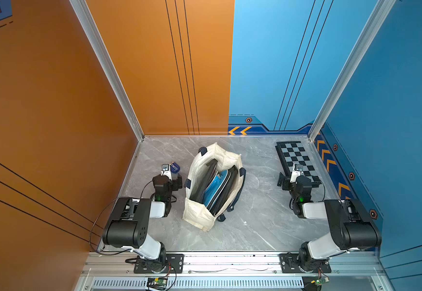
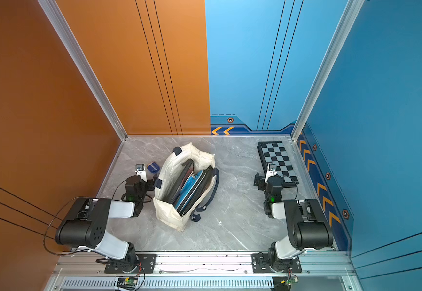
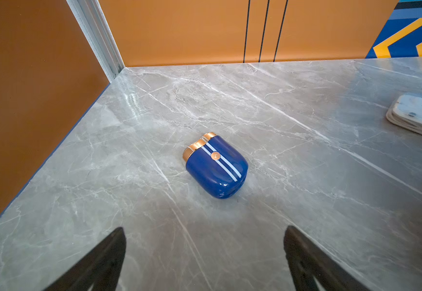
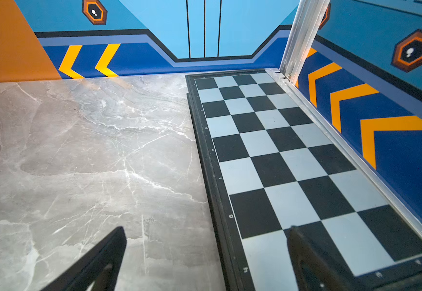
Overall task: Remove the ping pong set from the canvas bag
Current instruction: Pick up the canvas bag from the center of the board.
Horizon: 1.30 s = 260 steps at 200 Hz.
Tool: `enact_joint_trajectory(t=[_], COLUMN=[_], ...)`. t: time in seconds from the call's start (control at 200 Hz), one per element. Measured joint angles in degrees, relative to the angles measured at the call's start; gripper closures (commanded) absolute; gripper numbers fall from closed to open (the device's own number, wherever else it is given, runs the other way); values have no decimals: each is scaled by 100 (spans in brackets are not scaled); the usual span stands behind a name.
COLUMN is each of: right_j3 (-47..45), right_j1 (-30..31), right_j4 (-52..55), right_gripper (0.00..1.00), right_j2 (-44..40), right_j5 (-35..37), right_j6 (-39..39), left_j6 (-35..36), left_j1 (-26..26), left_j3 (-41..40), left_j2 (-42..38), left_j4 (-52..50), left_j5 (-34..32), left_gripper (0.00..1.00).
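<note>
The canvas bag (image 1: 197,173) stands mid-table (paddle cases (image 1: 216,187) upright inside). The left gripper (image 3: 205,252), spread and empty, faces a blue gadget (image 3: 216,166); the right gripper (image 4: 206,252), spread too, overhangs the chessboard (image 4: 280,151) at far right.

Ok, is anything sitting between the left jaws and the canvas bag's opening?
Nothing visible does. The canvas bag stands close beside the open left jaws, its mouth open upward. The small blue case lies ahead of them on the table, off the path to the bag.
</note>
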<state>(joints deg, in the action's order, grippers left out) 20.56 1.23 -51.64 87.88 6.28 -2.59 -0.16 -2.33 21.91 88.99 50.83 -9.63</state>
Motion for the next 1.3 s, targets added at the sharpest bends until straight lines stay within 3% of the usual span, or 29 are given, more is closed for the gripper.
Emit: enact_joint_trajectory(t=[1.071, 1.201, 1.301], right_j3=[0, 0, 9], right_j1=[9, 188, 308], right_j4=[0, 24, 323], right_gripper=[0, 0, 0], right_j2=[0, -24, -354], right_j5=[9, 367, 748], right_j6=[-20, -20, -37], left_j6=[-2, -7, -7], left_j1=[-55, -70, -76], left_j3=[0, 20, 286], left_j2=[2, -26, -332], left_j4=[2, -92, -820], left_j5=[-131, -323, -474], left_gripper=[1, 0, 1])
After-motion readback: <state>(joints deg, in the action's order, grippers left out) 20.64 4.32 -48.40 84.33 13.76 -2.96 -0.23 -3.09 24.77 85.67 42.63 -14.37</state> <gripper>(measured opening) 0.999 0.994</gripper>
